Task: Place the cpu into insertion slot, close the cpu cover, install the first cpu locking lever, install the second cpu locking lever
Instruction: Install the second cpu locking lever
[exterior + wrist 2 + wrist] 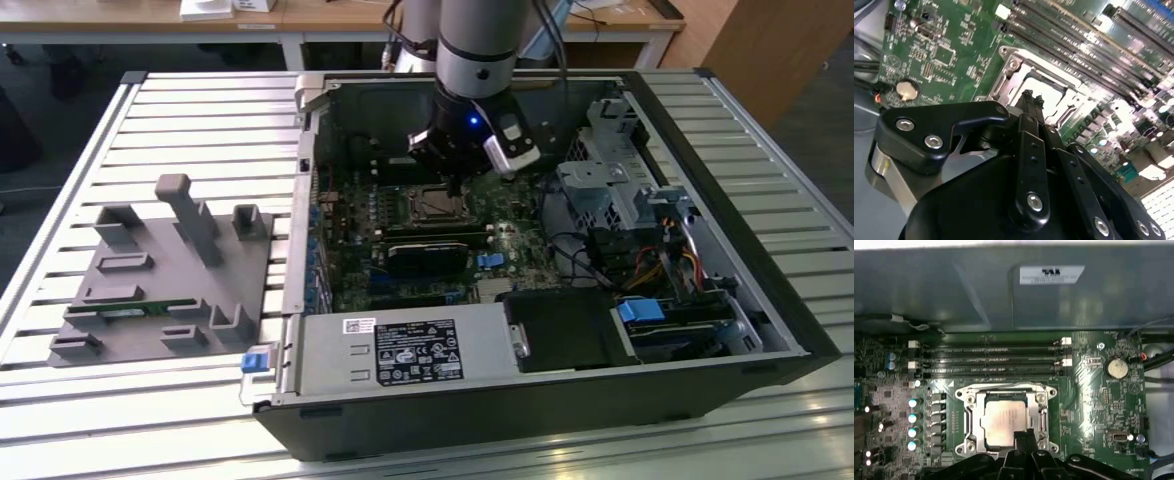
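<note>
The cpu (1003,421) lies flat in the socket of the green motherboard, its dull metal top showing; it is also seen in the second wrist view as the cpu (1049,89). The silvery cpu cover (1004,389) lies down around it as a frame, and the cpu cover (1013,66) shows past the fingers too. My gripper (1022,438) is shut, its thin tips together right over the cpu's edge with nothing between them. The same gripper (1031,98) points down at the socket. In the exterior view the gripper (461,186) hangs inside the open computer case just above the socket (433,206).
Memory slots (994,357) run beside the socket, and a coin battery (1116,368) sits on the board. The case holds a power supply (400,352), a drive cage (607,190) and cables. A grey fixture block (160,270) stands on the slatted table at the exterior view's left.
</note>
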`<action>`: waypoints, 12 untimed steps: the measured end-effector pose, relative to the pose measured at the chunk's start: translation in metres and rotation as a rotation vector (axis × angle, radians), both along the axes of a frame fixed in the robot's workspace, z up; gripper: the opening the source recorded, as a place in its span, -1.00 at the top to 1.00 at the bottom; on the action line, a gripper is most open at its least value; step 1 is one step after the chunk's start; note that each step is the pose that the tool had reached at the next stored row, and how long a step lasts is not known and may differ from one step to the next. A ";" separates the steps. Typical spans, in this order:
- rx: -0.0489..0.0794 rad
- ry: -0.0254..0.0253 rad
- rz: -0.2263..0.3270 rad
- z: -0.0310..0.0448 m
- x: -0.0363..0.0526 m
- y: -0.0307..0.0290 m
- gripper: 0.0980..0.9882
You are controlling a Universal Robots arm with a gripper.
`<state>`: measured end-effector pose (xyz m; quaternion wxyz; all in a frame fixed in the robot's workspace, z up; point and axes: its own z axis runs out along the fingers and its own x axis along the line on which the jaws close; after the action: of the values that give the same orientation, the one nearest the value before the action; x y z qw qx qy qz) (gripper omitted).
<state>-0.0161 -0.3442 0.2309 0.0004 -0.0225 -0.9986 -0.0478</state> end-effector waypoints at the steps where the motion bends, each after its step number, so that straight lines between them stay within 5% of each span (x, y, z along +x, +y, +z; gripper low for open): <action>1: 0.000 0.0017 0.000 -0.0006 0.0000 -0.0022 0.98; 12: 0.014 0.0040 0.000 -0.0026 0.0001 -0.0300 0.98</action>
<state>-0.0160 -0.3742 0.2283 0.0026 -0.0226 -0.9982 -0.0546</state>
